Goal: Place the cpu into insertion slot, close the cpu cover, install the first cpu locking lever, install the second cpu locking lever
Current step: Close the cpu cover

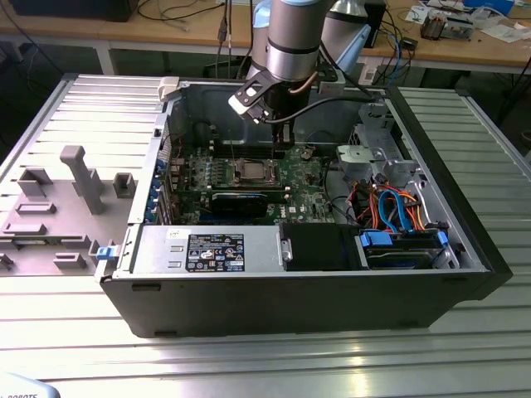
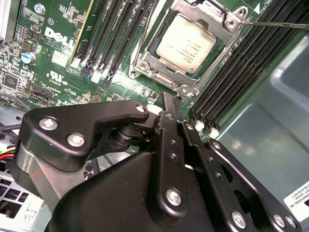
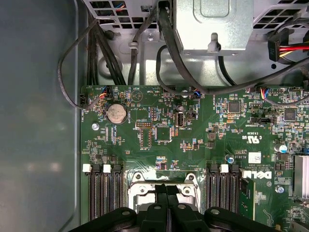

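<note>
The cpu (image 2: 186, 43), a flat silver-grey square, lies in the insertion slot (image 2: 143, 65) on the green board. The cpu cover (image 2: 215, 10), a silver frame, lies down around the chip's top. From one corner of the socket a thin metal lever rod (image 2: 275, 22) runs out over the memory slots. My gripper (image 2: 173, 99) hangs just beside the socket, above the board, shut with nothing between its black fingers. In the exterior view the gripper (image 1: 282, 141) is a little behind and to the right of the cpu (image 1: 251, 172). The first wrist view has the shut gripper (image 3: 167, 187) over the slot's rim (image 3: 140, 189).
Long black memory slots (image 2: 241, 67) flank the socket on both sides. Black cables (image 3: 169, 53) and a metal drive cage (image 1: 373, 149) stand close by inside the open computer case (image 1: 290, 307). A grey fixture plate (image 1: 58, 207) lies to the exterior view's left.
</note>
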Tool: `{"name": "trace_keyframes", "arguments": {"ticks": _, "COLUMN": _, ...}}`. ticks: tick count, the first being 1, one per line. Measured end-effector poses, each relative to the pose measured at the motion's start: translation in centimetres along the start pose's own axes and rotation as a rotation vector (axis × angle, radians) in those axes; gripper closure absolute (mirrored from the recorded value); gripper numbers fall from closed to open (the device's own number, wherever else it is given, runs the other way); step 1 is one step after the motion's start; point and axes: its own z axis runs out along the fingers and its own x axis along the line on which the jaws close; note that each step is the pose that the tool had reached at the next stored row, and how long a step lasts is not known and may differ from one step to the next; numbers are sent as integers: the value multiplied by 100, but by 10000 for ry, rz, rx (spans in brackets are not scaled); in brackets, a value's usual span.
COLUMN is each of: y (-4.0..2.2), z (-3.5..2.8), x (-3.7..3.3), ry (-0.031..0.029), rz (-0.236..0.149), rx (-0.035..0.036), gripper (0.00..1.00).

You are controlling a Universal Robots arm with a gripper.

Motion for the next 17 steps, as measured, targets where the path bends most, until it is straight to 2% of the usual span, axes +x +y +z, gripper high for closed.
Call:
{"name": "trace_keyframes", "arguments": {"ticks": 13, "y": -5, "z": 6, "x": 0, "ry": 1, "rz": 0, "rx": 0, "gripper": 89}}
{"name": "trace_keyframes", "arguments": {"ticks": 17, "y": -36, "z": 12, "x": 0, "ry": 1, "rz": 0, "rx": 3, "gripper": 89}}
